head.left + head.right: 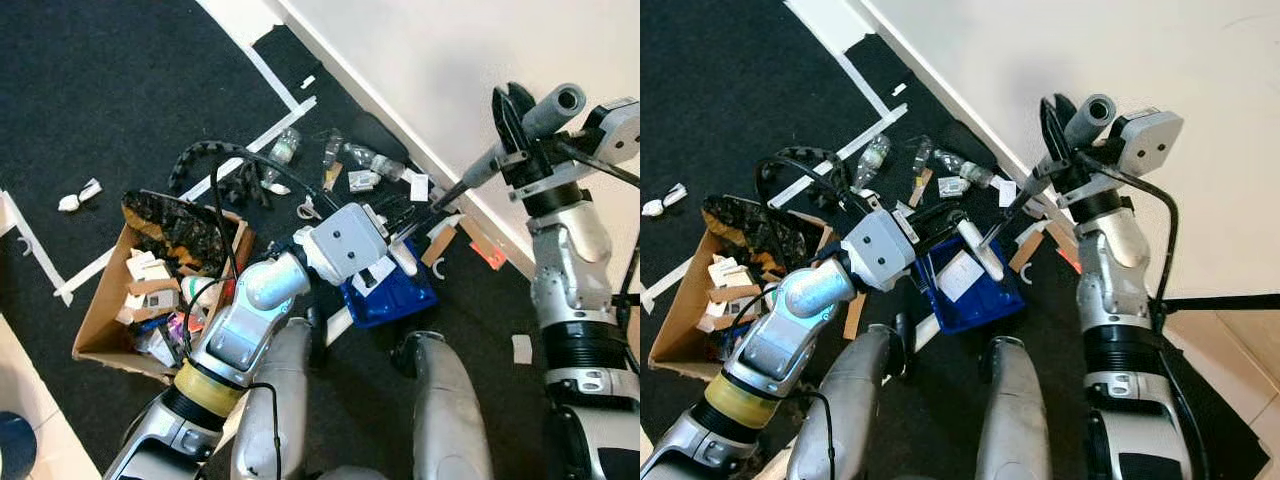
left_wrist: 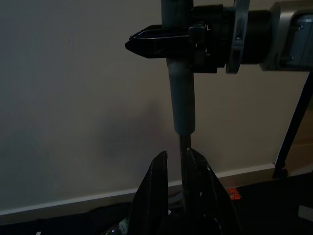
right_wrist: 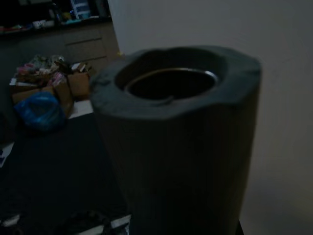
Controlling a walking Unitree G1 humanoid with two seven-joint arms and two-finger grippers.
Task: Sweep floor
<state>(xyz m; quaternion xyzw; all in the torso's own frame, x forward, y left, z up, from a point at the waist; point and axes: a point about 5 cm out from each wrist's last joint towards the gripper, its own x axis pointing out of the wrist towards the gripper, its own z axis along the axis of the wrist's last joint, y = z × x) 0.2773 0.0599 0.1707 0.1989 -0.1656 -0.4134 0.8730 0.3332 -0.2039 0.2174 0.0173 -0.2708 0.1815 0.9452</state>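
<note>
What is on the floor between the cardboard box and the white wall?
Litter: between the box and the wall lie a black cable chain, plastic bottles, paper scraps and the blue dustpan, seen in the eye views.

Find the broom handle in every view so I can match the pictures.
Left eye view: broom handle, upper right, in the right gripper.
Right eye view: upper centre-right.
Left wrist view: upright, top centre.
Right wrist view: its hollow end, close up.
Shared landmark: white wall.
</note>
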